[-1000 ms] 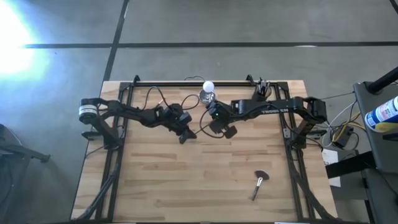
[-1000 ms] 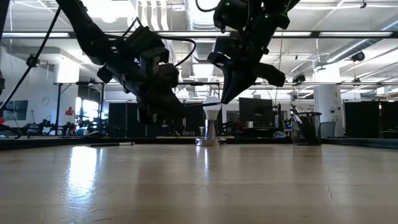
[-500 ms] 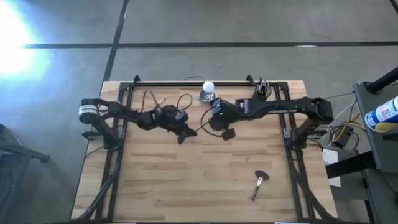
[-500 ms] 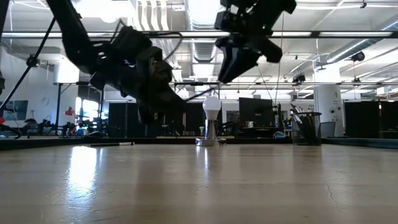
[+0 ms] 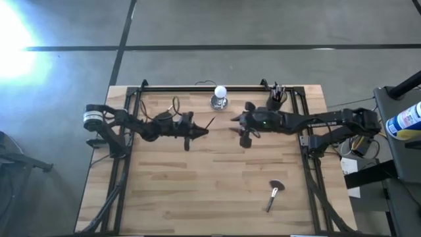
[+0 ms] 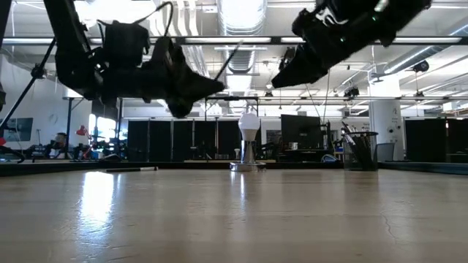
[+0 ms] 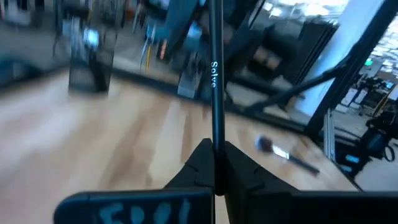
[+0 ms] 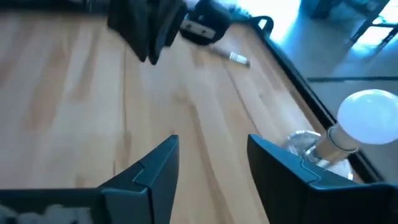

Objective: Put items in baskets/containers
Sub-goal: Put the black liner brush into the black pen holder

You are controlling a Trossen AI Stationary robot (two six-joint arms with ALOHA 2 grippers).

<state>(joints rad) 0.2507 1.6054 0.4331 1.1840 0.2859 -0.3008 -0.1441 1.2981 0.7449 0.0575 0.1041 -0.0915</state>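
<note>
A slim black-handled brush [image 7: 214,81] stands between the shut fingers of my left gripper [image 5: 199,130], over the table's middle. My right gripper [image 5: 235,124] hangs open a little to the right of it, holding nothing. The black cup [image 5: 276,99] stands at the far right edge with several brushes upright in it. A fan-headed brush [image 5: 275,193] lies flat on the table near the front right. Another brush [image 8: 231,57] lies on the table by the left arm. My left gripper pinches the brush's black handle [image 7: 215,146] between its two fingers. The fingers point level from the table's left and lie across the handle. The brush [image 6: 232,58] rises slanting above the fingers, clear of the table. Its lower end is hidden by the fingers.
A shiny silver object topped with a white ball [image 5: 220,97] stands at the far edge between the two grippers. A black frame rail [image 5: 204,87] runs along the back. Bare wood [image 5: 197,191] spreads toward the near edge.
My right gripper has opened and drawn back toward the table's right edge, rolling as it went. My left gripper has tipped up from pointing down to level, and the brush now slants upward from it alone.
</note>
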